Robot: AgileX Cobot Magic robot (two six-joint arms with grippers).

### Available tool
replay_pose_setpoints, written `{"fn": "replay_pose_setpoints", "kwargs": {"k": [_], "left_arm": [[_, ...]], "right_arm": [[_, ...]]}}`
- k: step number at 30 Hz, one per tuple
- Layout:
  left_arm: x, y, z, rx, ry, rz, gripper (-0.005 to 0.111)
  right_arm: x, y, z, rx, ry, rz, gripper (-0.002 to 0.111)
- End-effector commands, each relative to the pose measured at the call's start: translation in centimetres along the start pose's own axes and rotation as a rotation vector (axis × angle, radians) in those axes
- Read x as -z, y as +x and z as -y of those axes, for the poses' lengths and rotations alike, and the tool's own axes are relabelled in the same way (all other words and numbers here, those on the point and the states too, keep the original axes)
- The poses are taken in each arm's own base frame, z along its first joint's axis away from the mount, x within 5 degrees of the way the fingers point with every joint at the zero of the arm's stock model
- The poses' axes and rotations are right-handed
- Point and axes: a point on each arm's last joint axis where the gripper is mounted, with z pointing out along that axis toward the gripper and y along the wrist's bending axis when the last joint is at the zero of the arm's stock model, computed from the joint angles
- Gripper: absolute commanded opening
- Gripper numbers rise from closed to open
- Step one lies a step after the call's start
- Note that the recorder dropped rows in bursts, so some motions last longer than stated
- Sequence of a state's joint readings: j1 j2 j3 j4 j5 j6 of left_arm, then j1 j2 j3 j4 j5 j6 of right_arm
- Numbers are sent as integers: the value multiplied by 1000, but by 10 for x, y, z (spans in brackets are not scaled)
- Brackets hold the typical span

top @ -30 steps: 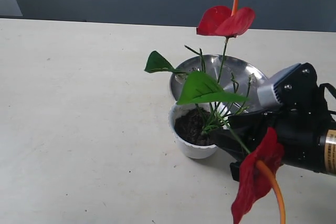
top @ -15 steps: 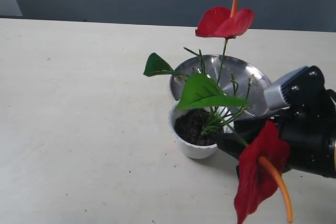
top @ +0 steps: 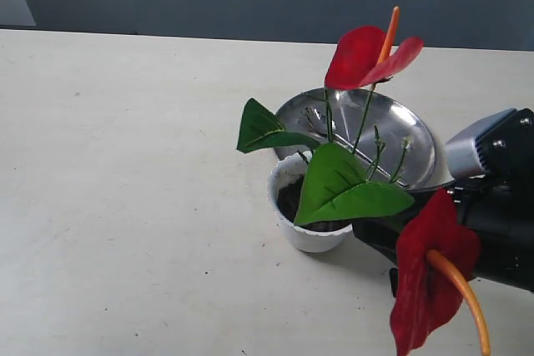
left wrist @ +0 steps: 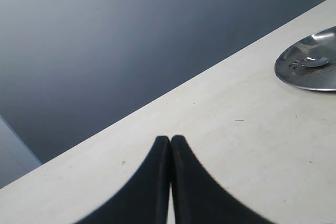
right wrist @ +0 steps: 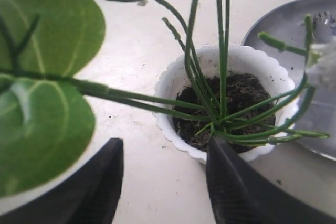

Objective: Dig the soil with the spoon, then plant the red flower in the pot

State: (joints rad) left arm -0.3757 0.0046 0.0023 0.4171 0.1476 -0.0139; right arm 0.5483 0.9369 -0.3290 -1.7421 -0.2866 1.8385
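red flower (top: 338,185) sits in the pot (right wrist: 223,109), my right hand (right wrist: 163,182) half open around nothing, left hand (left wrist: 170,142) pinched closed, empty

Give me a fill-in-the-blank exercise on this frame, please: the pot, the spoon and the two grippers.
1. The flower stems stand in the soil of the ___ pot.
2. The spoon lies on the steel ___.
3. The left gripper is ___.
4. The right gripper is ___.

Missing words: white; plate; shut; open
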Motion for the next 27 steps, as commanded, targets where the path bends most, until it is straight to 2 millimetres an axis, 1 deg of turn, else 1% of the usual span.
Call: {"fn": "replay_pose_setpoints", "kwargs": {"k": [1,6,12,18,23,27], "left_arm": [[0,-2,0,13,5,19,1],[0,-2,0,13,5,19,1],[0,-2,0,13,5,19,1],[0,-2,0,13,5,19,1],[1,-2,0,13,5,21,1],[1,-2,0,13,5,21,1]], "right_arm": [[0,1,-1,-14,-14,-5,47],[0,6,-1,-29,-13,-20,47],[0,7,-1,-45,-14,-22,47],[-1,15,0,-76,-13,-46,47],[-1,16,-2,-93,-31,-54,47],[-1,24,-1,-124,-32,-76,47]]}}
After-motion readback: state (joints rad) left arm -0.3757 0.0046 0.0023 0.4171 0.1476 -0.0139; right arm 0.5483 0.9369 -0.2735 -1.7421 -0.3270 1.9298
